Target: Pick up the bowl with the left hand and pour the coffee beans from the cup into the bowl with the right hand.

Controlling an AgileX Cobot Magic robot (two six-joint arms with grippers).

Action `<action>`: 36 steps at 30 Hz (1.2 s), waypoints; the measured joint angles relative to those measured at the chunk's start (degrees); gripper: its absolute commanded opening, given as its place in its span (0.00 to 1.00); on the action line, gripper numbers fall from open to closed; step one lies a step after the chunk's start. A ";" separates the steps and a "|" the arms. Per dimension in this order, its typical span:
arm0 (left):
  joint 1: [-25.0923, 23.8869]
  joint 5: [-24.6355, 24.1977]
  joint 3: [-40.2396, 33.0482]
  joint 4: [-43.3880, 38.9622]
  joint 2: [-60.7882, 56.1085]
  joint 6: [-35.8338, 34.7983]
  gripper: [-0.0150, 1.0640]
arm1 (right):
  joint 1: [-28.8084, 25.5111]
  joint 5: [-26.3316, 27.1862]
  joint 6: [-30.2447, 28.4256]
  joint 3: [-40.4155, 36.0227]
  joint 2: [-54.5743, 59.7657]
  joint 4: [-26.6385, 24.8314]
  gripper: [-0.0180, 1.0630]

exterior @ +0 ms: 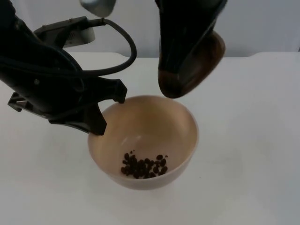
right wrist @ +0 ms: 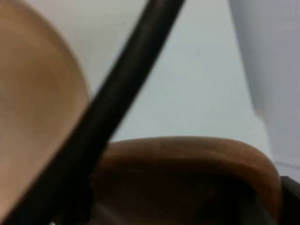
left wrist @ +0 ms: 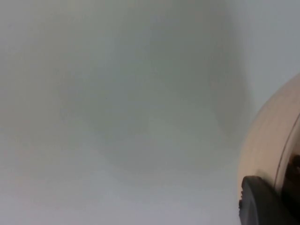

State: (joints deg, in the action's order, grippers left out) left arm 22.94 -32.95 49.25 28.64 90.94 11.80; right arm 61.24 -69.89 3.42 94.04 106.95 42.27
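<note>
Over the white table (exterior: 253, 140), the left gripper (exterior: 110, 110) pinches the bowl (exterior: 178, 126) rim; beans (exterior: 143, 166) lie inside. The right gripper (exterior: 187, 56) clamps the tipped cup (exterior: 206, 61). Keep its mouth above the bowl's centre.

Both arms are matte black with smooth, moulded shells. The left hand (exterior: 108, 108) ends in two blunt, angular fingers. The right hand (exterior: 185, 70) is bulkier and rounded.

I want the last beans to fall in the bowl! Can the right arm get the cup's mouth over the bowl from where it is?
Probably yes. The right gripper holds the tilted brown cup just above the beige round bowl, and nothing sits between. Dark coffee beans already lie inside.
</note>
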 measured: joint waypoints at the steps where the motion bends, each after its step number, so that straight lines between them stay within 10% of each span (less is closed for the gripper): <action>1: 0.00 0.10 0.00 0.00 0.00 0.00 0.01 | -0.69 0.00 0.00 0.00 0.00 -1.40 0.02; 17: 0.00 0.31 0.00 0.00 0.00 0.00 0.01 | -16.69 1.65 -8.64 0.00 -5.19 -34.43 0.02; 36: 0.00 1.22 0.00 -0.86 0.00 0.00 0.01 | -22.60 2.11 -13.51 0.00 -5.19 -42.27 0.02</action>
State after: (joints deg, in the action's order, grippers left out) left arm 22.94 -31.72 49.25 27.78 90.94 11.80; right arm 38.64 -67.78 -10.09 94.04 101.75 0.00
